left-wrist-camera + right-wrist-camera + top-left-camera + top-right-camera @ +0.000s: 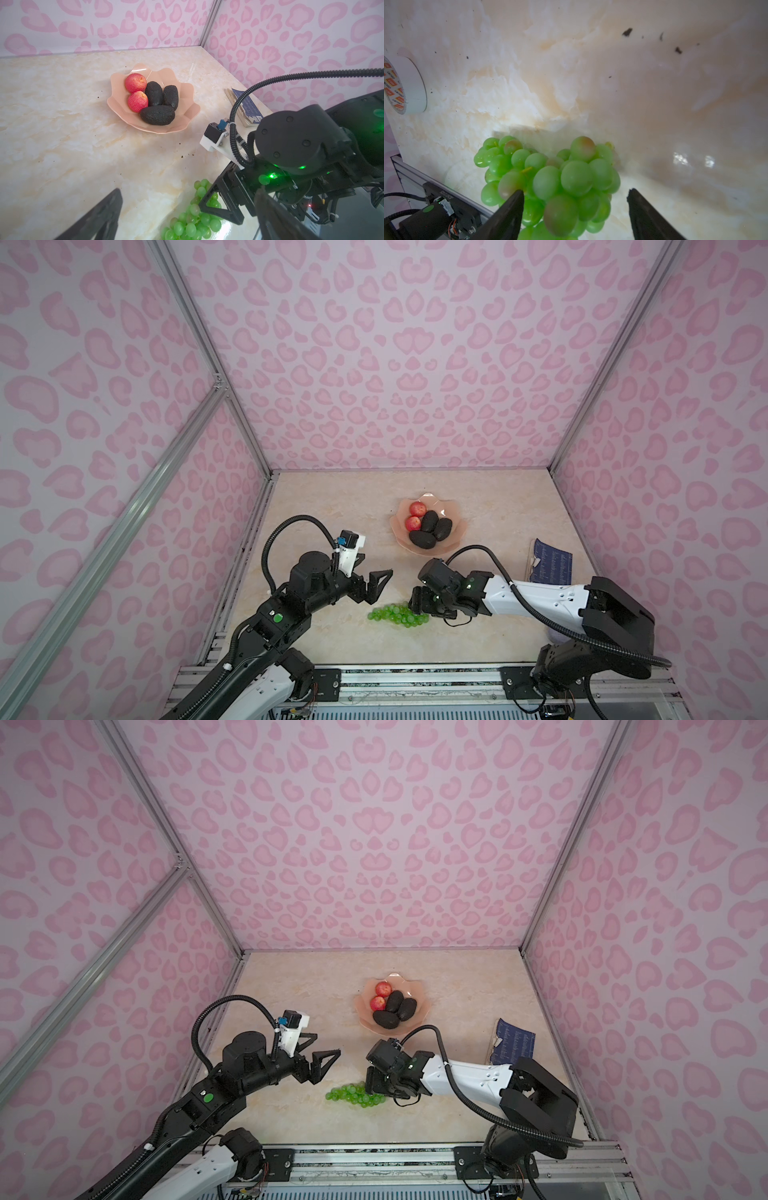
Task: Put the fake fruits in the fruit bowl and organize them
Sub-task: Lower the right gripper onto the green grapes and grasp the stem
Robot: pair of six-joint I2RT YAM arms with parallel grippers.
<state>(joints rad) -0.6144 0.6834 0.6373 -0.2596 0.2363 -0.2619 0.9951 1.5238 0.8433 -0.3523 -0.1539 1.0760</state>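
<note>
— Which way do the grapes (397, 615) lie?
— Flat on the counter (332, 510). Their long axis runs side to side in both top views, one end toward the left arm and the other under the right pincer (575, 192). I cannot tell which end carries the stem.
— How do they look?
— Translucent green, round and tightly clustered, a few with a brownish blush. It is one bunch.
— And the right pincer?
— Released. In the right wrist view its fingers straddle the bunch, one tip touching a grape and the other clear of the fruit.
— The left pincer (378, 565)?
— Spread wide and grasping nothing, above the counter near the grapes' left end.
— The bowl (434, 501)?
— One, glossy peach-pink with a scalloped rim, toward the back of the counter and apart from the grapes. It holds two red apples (417, 509) on its left side, one behind the other, and three black, rough avocados (429, 521). Two lie side by side with their long axes roughly toward the back wall. The third avocado (422, 540) lies crosswise in front of them.
— Anything else?
— One dark blue booklet (552, 562) by the right wall, and one tape roll (406, 85) in the right wrist view.
</note>
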